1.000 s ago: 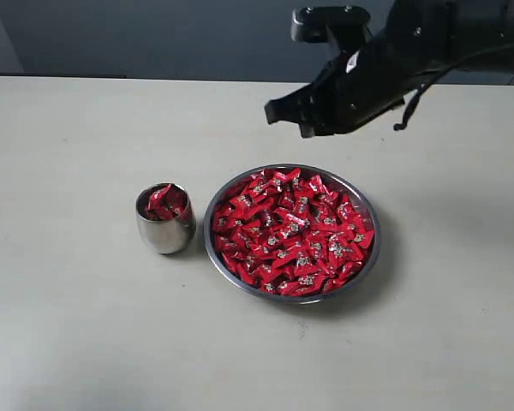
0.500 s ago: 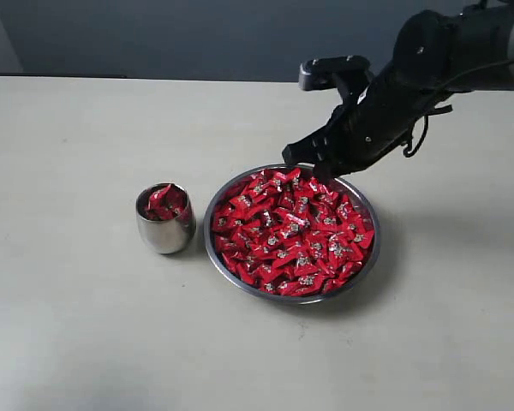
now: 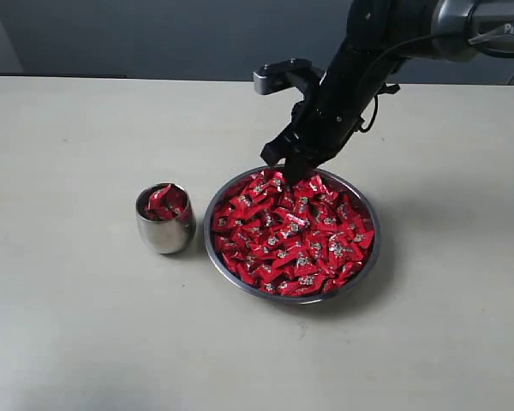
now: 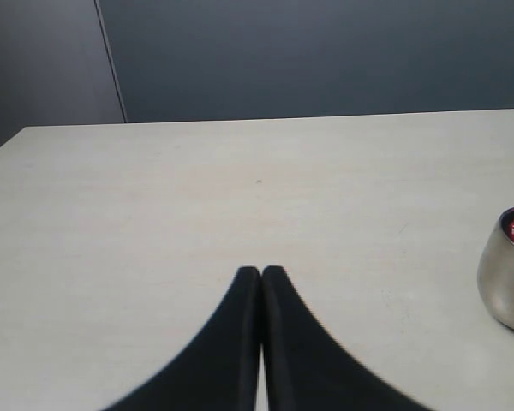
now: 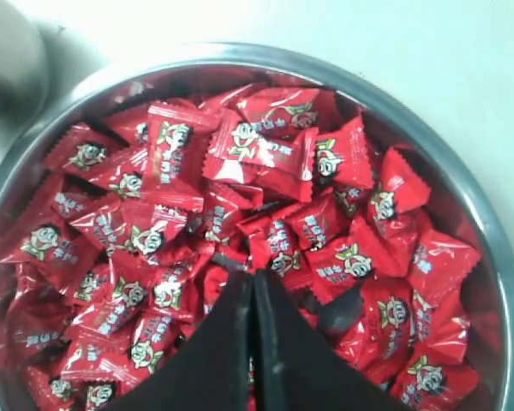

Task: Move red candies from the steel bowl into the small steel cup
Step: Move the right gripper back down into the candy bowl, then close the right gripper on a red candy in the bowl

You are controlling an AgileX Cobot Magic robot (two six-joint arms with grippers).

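Observation:
The steel bowl sits mid-table, heaped with red candies. Left of it stands the small steel cup with a few red candies inside. My right gripper hangs just over the bowl's far rim, shut, nothing between its fingers. In the right wrist view its tips point down at the red candies in the steel bowl. My left gripper is shut and empty above bare table, with the small steel cup off to one side.
The table is pale beige with a dark wall behind it. The right arm reaches in from the back right over the table.
The right arm has swung down and leftward from above the table's far side to just over the bowl's far rim. The bowl and cup have not moved.

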